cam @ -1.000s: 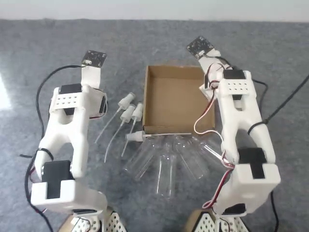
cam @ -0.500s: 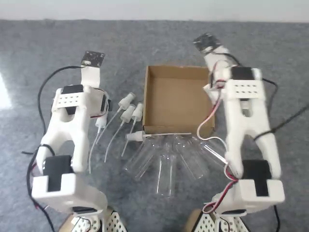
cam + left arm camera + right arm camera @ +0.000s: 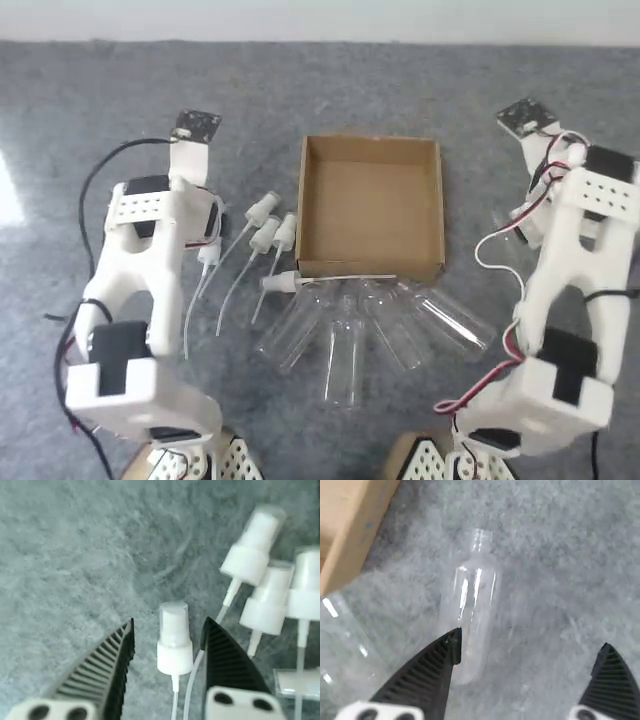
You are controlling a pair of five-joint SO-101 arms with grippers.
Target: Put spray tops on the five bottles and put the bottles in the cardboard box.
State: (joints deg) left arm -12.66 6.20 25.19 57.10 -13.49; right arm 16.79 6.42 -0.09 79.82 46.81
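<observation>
spray top (image 3: 175, 640) between parted jaws of left gripper (image 3: 168, 625), cap pointing away from the wrist, tube trailing back; bottle (image 3: 472, 610) beside one jaw of wide-open right gripper (image 3: 532, 639), neck pointing away.

The left arm (image 3: 145, 265) stretches forward with the left gripper (image 3: 167, 625) pointing down, jaws moderately parted, while the right arm (image 3: 580, 260) leans out to its own side, the right gripper (image 3: 532, 640) also pointing down, jaws spread wide.
</observation>
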